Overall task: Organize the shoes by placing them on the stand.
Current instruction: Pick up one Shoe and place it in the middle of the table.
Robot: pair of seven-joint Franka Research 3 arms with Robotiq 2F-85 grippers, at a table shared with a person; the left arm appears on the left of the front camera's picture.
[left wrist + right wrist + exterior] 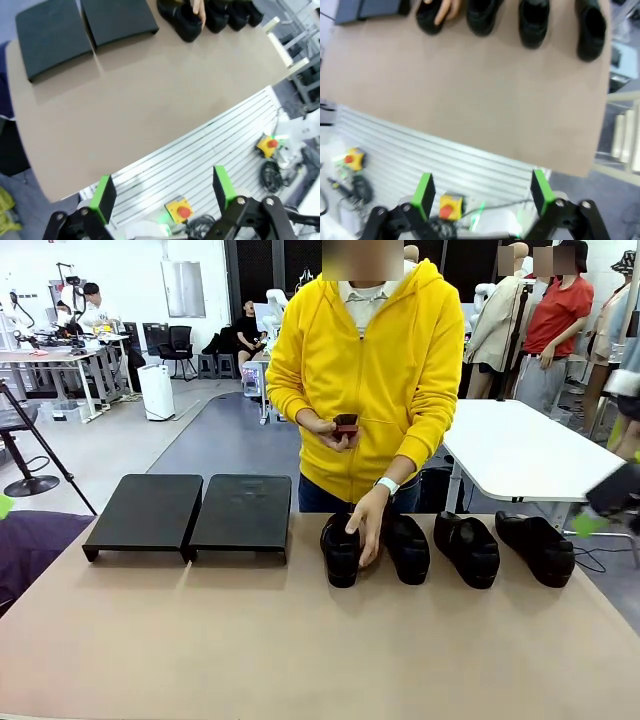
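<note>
Left fingers (pixel 105 199): spread wide, nothing between the green pads, held over the slotted metal base (pixel 200 150) at the near edge of the worktop (pixel 150 95). Right fingers (pixel 424 194): likewise spread wide with nothing between them, above the same kind of base.

Hard to make out: in the front view a blurred dark shape with a green patch (pixel 592 524) is cut off by the right edge; it is the right gripper.

The shoes (pixel 467 548) are four black loafers standing in a row on the worktop near its far edge, right of the stand (pixel 243 510) and apart from it. The person's hand (pixel 368 525) rests on the leftmost shoe, covering part of it. The other hand holds a small dark red object (pixel 345 425) at chest height; its nature is not discernible.

View differences: the left wrist view shows both sections of the stand, while the shoes there are crowded against the top edge and cut off. The right wrist view shows all four shoes but just a corner of the stand. Both wrist views show yellow boxes with red buttons (pixel 180 210) on the base.
</note>
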